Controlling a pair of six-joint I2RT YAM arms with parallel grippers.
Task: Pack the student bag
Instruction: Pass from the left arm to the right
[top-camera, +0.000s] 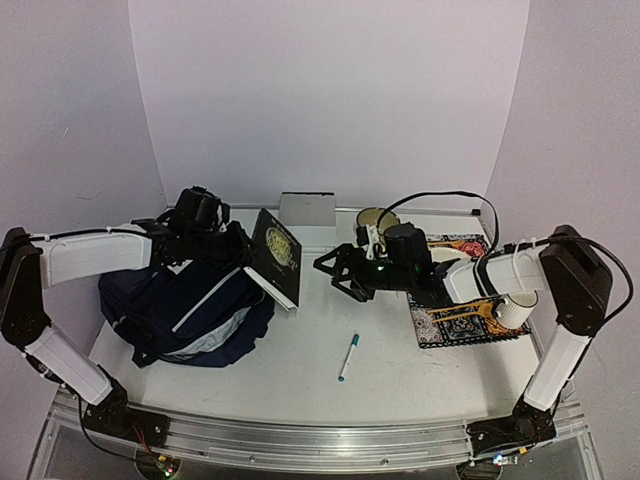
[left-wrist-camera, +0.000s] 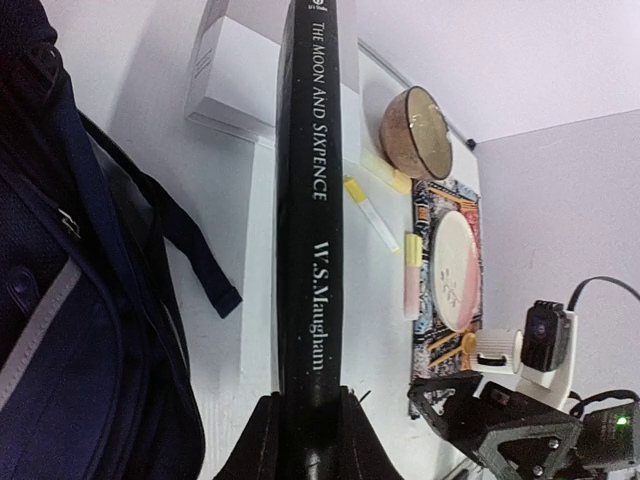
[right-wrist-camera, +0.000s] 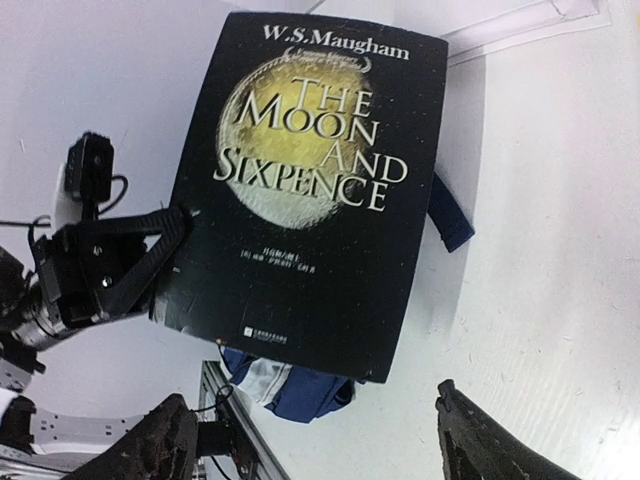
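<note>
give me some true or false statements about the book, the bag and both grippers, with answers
1. The left gripper is shut on the book. True.
2. The right gripper is clamped on the pen. False: its jaws are open with nothing between them, and the pen lies on the table.
3. The book is already inside the student bag. False: it is held outside the bag, beside it.
4. The book's cover reads The Moon and Sixpence. True.
</note>
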